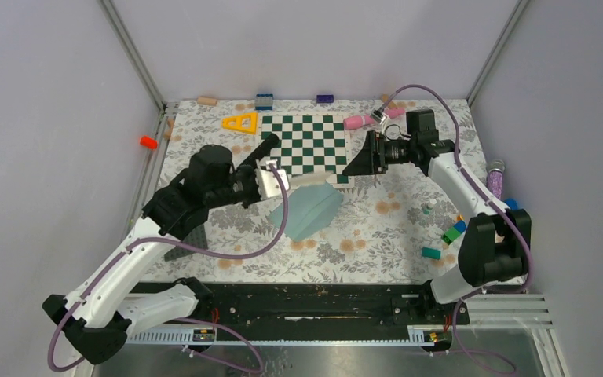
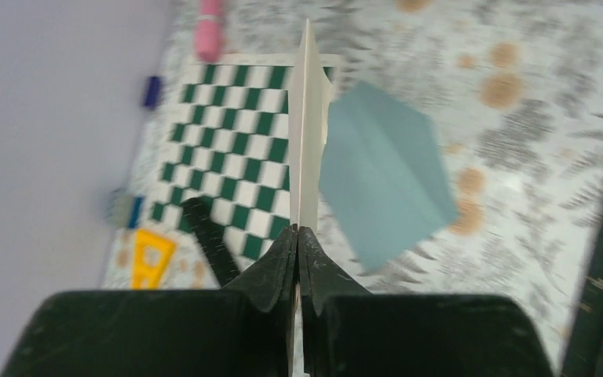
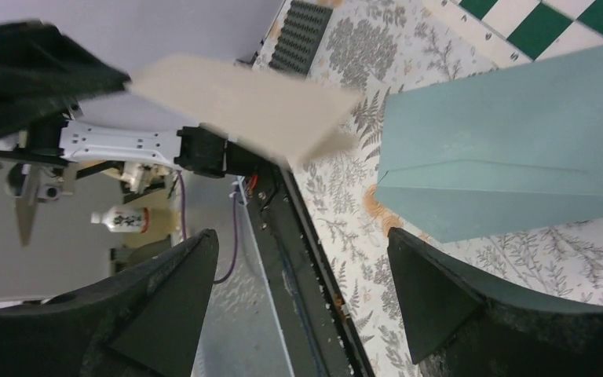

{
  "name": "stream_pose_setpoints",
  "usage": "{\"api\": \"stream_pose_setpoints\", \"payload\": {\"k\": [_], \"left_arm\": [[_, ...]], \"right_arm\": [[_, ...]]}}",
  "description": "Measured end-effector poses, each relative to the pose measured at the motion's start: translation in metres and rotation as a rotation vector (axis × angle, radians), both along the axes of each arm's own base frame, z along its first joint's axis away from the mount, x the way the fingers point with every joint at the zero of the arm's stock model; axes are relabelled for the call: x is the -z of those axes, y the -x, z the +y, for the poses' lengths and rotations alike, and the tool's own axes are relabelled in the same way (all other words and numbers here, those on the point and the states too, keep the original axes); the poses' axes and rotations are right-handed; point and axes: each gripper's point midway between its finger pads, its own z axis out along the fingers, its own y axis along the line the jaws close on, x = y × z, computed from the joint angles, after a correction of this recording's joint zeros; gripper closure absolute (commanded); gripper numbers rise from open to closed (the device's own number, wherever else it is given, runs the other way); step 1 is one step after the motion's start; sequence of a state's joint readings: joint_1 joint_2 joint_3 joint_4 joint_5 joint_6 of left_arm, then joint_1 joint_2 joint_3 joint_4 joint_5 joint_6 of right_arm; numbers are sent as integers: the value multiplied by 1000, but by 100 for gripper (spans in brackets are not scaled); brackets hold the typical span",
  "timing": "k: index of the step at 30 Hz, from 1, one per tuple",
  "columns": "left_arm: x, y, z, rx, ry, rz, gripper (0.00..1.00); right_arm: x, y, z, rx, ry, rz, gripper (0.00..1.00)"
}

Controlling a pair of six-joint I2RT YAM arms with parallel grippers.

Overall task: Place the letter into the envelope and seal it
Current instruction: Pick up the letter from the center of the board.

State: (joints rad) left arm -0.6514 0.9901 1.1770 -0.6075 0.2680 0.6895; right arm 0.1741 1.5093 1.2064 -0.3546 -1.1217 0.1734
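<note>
The teal envelope [image 1: 314, 208] lies flat on the floral cloth just in front of the chessboard, and it shows in the left wrist view [image 2: 385, 173] and the right wrist view [image 3: 510, 173]. My left gripper [image 1: 271, 177] is shut on the tan letter [image 1: 310, 179] and holds it above the envelope's far-left edge. In the left wrist view the letter [image 2: 308, 133] stands edge-on between the closed fingers of the left gripper [image 2: 297, 232]. My right gripper [image 1: 365, 157] hovers open and empty to the right of the letter. In the right wrist view the letter [image 3: 243, 106] hangs ahead of the right gripper [image 3: 298, 243].
A green-white chessboard [image 1: 306, 141] lies behind the envelope. A yellow triangle [image 1: 241, 122] and a pink piece [image 1: 361, 120] sit near the back. Coloured blocks [image 1: 455, 232] lie at the right. A dark studded baseplate [image 1: 188, 236] lies under the left arm.
</note>
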Motion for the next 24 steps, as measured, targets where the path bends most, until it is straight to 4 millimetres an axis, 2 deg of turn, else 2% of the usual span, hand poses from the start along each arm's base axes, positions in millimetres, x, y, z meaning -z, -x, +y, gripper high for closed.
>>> {"api": "stream_pose_setpoints", "payload": {"k": [2,6,10,12,15,17,19,22,24], "left_arm": [[14,21,-8,90,-33,59,100],[30,54,-16,220,-75,119,100],[39,69,-20,284,-110,139,100],[45,72,-20,296,-129,156,100],[57,70,-22,304,-164,188,100],[68,69,-23,306,-193,224,100],[71,69,-23,306,-204,237,100],[72,71,-21,306,-207,241,100],[71,71,-21,306,-206,240,100]], "right_arm": [[5,0,1,-15,-22,55,15],[11,0,0,-41,-63,129,18],[8,11,2,-99,-107,115,18],[11,25,3,-133,-97,39,19],[16,61,11,-210,-23,-172,20],[12,86,18,-283,23,-348,20],[7,99,23,-332,54,-500,21],[11,97,20,-342,125,-654,21],[25,92,18,-344,190,-699,21]]}}
